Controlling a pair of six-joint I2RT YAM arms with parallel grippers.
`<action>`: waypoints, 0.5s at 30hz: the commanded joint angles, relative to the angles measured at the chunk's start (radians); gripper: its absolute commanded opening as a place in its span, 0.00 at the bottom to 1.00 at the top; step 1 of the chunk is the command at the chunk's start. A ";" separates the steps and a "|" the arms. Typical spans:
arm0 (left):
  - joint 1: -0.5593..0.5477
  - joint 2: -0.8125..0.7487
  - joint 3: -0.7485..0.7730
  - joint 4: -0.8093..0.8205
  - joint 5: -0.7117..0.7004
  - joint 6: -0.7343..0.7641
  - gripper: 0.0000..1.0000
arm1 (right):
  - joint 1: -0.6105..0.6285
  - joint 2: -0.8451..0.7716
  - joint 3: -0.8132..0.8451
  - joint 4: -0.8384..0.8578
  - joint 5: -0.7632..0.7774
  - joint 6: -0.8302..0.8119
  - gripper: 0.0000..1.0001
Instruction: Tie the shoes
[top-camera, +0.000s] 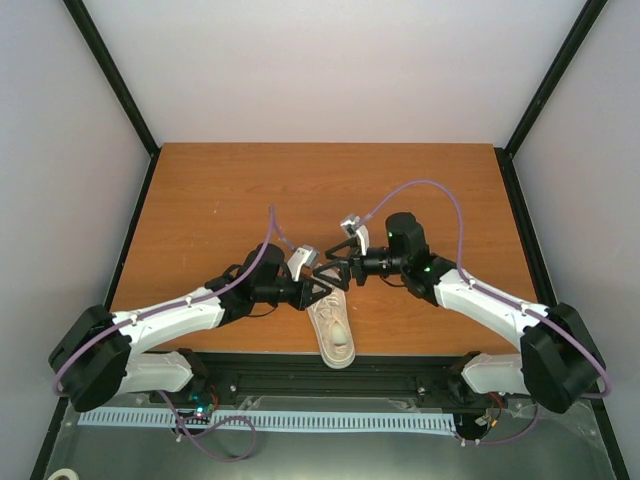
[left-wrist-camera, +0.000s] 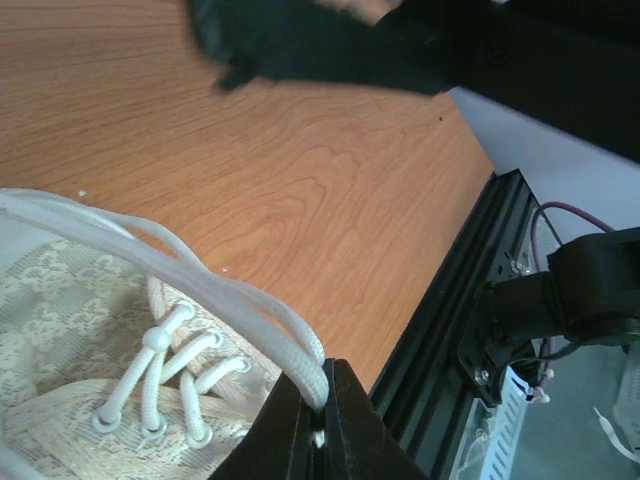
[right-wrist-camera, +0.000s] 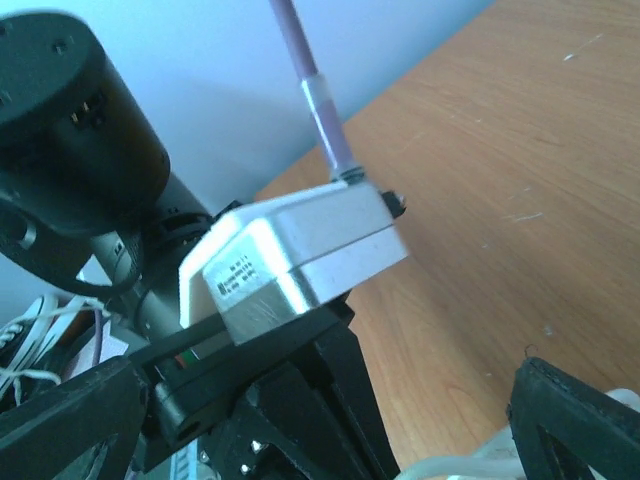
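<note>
The cream sneaker (top-camera: 335, 332) lies at the table's near edge, heel toward the arm bases. My left gripper (top-camera: 320, 289) is over its laced front and shut on a white lace (left-wrist-camera: 300, 345), which runs taut from the jaws up to the left. The shoe's patterned upper (left-wrist-camera: 70, 300) and eyelets show in the left wrist view. My right gripper (top-camera: 338, 271) hovers just beyond, facing the left one. Its fingers (right-wrist-camera: 575, 415) stand wide apart, open and empty, around the left arm's wrist camera (right-wrist-camera: 300, 260). A bit of lace (right-wrist-camera: 450, 468) shows at the bottom edge.
The wooden table (top-camera: 220, 200) stretches beyond the shoe. The black rail (left-wrist-camera: 470, 290) runs along the table's near edge just beside the shoe. Purple cables (top-camera: 425, 190) arc over both arms. Grey walls stand at the back and sides.
</note>
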 joint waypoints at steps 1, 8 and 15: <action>0.004 -0.037 0.015 0.007 0.056 0.013 0.01 | 0.028 0.054 -0.001 0.060 -0.085 -0.052 1.00; 0.004 -0.027 0.034 -0.007 0.078 0.021 0.01 | 0.038 0.093 -0.017 0.052 -0.078 -0.074 0.99; 0.004 -0.036 0.039 -0.007 0.088 0.023 0.01 | 0.047 0.106 -0.056 0.072 -0.063 -0.072 0.97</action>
